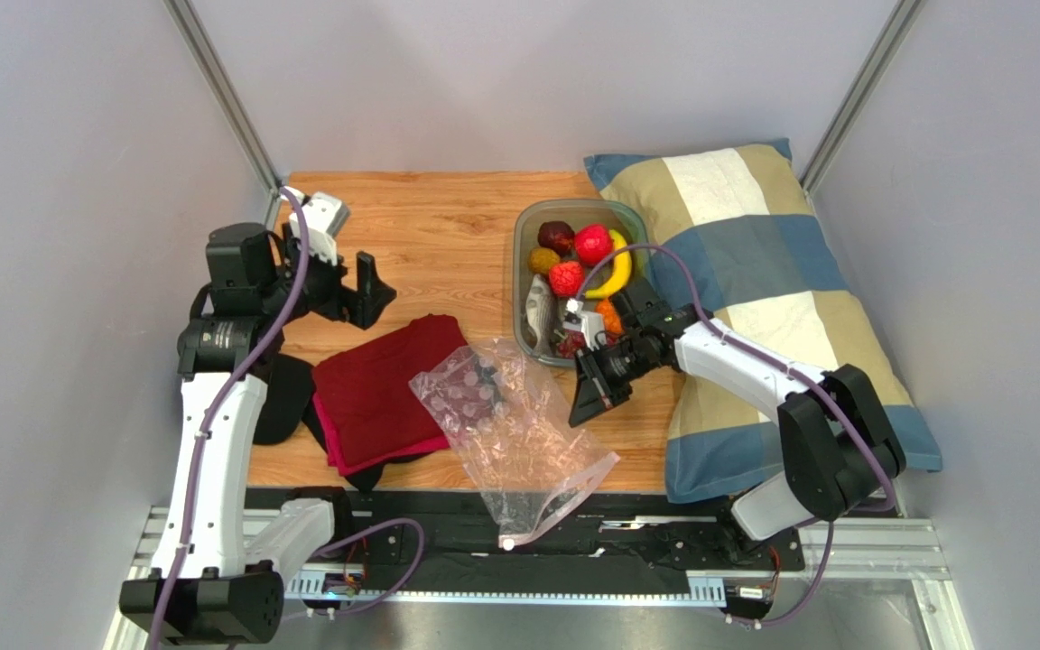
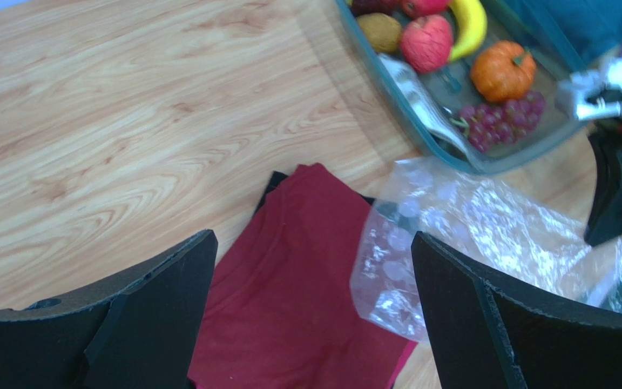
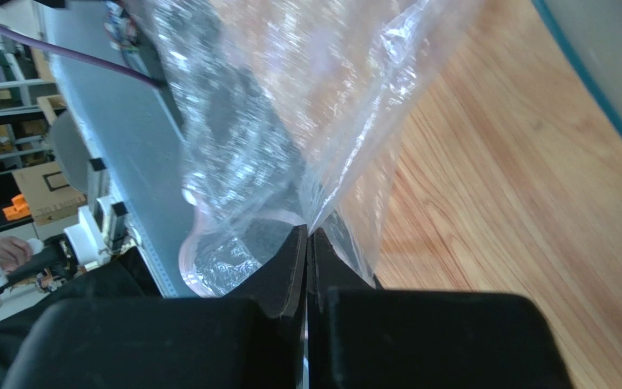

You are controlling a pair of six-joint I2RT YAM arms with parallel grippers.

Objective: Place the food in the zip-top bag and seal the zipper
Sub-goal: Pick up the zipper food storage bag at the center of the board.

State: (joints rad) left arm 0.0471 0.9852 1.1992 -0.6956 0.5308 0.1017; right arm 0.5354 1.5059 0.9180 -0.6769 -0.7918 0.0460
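The zip-top bag (image 1: 512, 434) lies crinkled on the table in front of the tub, its pink zipper (image 1: 539, 522) hanging over the near edge. My right gripper (image 1: 583, 402) is shut on the bag's right side; in the right wrist view its jaws (image 3: 308, 231) pinch a fold of the film, with the zipper (image 3: 209, 284) beyond. The food sits in the clear tub (image 1: 523, 224): banana (image 1: 616, 264), apple (image 1: 592, 244), strawberry (image 1: 565, 279), plum (image 1: 555, 236), fish (image 1: 536, 305). My left gripper (image 1: 374, 291) is open and empty, above the red cloth (image 2: 306, 275) left of the bag (image 2: 484, 235).
The red cloth (image 1: 383, 386) lies on a black one, left of the bag. A checked pillow (image 1: 770, 285) fills the right side beside the tub. In the left wrist view the pumpkin (image 2: 502, 71) and grapes (image 2: 501, 120) lie in the tub's near end.
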